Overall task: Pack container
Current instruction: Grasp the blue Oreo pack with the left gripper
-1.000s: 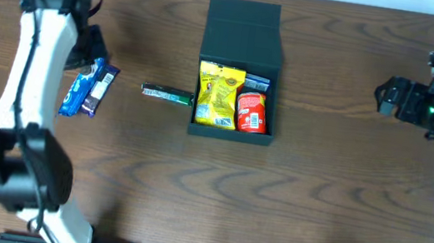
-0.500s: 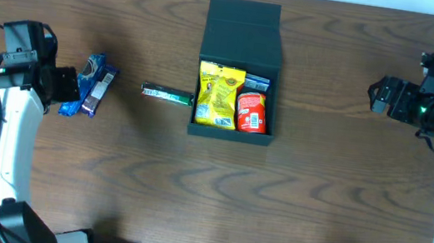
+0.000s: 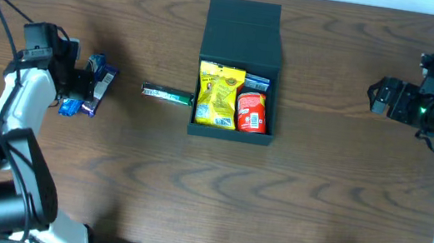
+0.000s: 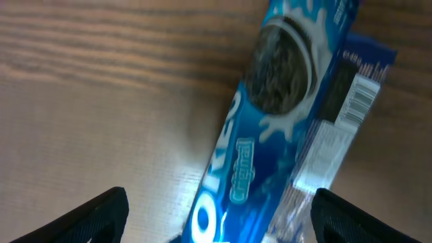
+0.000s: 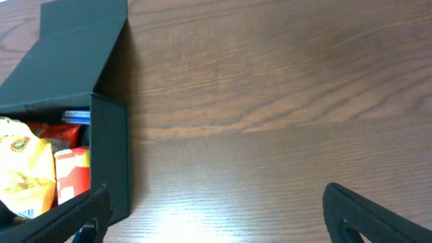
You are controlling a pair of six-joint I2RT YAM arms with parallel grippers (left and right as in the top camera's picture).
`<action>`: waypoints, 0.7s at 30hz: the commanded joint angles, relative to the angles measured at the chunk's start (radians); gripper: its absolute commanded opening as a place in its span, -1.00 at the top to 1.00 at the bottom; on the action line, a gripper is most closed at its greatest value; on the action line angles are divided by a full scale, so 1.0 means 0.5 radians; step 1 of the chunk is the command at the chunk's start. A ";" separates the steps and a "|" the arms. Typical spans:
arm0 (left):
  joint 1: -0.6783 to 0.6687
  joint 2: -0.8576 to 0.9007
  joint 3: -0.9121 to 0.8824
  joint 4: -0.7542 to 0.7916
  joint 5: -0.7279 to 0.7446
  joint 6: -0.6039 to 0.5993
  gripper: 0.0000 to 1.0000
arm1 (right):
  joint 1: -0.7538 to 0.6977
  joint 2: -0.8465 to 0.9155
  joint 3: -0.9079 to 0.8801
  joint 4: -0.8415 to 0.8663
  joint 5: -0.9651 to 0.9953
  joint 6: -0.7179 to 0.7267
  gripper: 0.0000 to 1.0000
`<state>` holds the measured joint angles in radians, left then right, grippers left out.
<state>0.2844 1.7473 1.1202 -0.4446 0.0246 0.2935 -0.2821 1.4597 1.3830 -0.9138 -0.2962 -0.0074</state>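
The container (image 3: 244, 33) is a black box standing open at the table's middle, lid flap folded back. Inside lie a yellow packet (image 3: 219, 95), a red can (image 3: 251, 112) and a blue item (image 3: 257, 82). At the far left a blue Oreo packet (image 3: 72, 106) lies beside a dark silvery packet (image 3: 101, 89). My left gripper (image 3: 77, 86) hovers just over them, open, its jaws either side of the Oreo packet (image 4: 270, 148) without touching it. My right gripper (image 3: 378, 97) is open at the far right, well clear of the container (image 5: 108, 135).
A thin green bar (image 3: 166, 94) lies on the wood just left of the container. The table's far edge runs close behind the lid.
My left gripper has gone from shut to open, and the left arm has swung round so the gripper now sits over the blue packets. The right arm has barely shifted.
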 commanded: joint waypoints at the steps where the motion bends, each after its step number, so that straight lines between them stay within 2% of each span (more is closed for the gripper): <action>1: 0.007 0.054 -0.011 0.075 0.045 0.088 -0.72 | 0.018 -0.002 -0.012 -0.015 -0.016 0.021 -0.99; 6: 0.007 0.159 -0.011 0.253 0.051 0.222 -0.57 | 0.018 -0.002 -0.012 -0.050 -0.016 0.022 -0.98; 12: 0.007 0.182 -0.011 0.285 0.215 0.246 -0.57 | 0.018 -0.002 -0.012 -0.072 -0.016 0.033 -0.99; 21: 0.012 0.222 -0.011 0.287 0.204 0.275 -0.56 | 0.018 -0.002 -0.012 -0.081 -0.017 0.075 -0.98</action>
<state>0.2844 1.8286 1.1202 -0.3023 0.1169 0.4107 -0.2821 1.4597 1.3827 -0.9508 -0.2962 0.0086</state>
